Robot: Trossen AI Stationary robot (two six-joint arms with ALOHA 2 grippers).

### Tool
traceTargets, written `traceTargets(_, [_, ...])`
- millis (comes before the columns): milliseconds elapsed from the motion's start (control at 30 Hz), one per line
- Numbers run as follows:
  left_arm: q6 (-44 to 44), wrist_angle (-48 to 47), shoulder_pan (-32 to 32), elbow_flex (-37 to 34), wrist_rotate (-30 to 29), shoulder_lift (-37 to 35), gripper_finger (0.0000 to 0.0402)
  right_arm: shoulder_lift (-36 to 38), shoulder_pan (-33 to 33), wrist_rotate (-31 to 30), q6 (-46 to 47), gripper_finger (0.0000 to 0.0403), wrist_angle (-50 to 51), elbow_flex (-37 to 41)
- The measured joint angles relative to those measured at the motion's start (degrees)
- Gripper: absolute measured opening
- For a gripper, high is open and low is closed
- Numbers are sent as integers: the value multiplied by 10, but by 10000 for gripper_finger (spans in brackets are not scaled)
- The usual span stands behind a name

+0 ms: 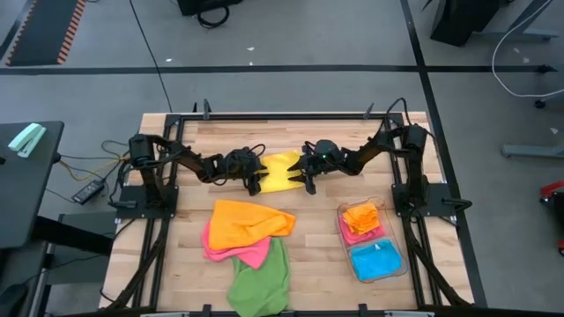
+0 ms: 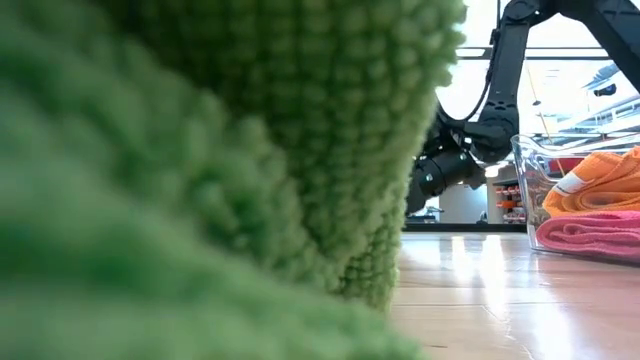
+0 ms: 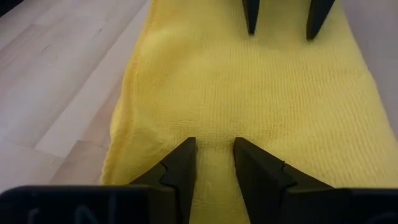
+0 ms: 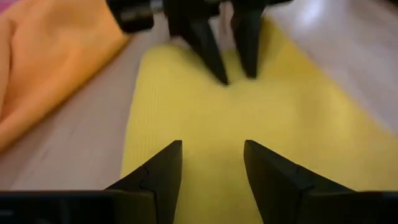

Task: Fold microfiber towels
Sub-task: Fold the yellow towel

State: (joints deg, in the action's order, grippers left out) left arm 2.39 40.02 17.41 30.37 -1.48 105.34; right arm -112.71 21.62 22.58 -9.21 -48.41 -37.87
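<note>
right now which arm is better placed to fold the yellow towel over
Roughly even, with a slight lean to left. Both grippers sit at opposite ends of the yellow towel; the left gripper has its fingers narrowed over the fabric, while the right gripper stands wider open.

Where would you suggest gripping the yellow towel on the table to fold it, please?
Probably at its two short ends, from above. The yellow towel lies flat as a strip between the left gripper and right gripper, the left closed on one end and the right open over the other.
</note>
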Motion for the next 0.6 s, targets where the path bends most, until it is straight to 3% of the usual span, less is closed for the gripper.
traceTargets(233, [-3, -4, 0, 0, 0, 0, 121, -37, 0, 3, -1, 180, -11, -2])
traceTargets(467, [-3, -4, 0, 0, 0, 0, 113, 53, 0, -14, -12, 180, 16, -1])
traceTargets(600, [-3, -3, 0, 0, 0, 1, 117, 58, 0, -18, -23, 180, 25, 1])
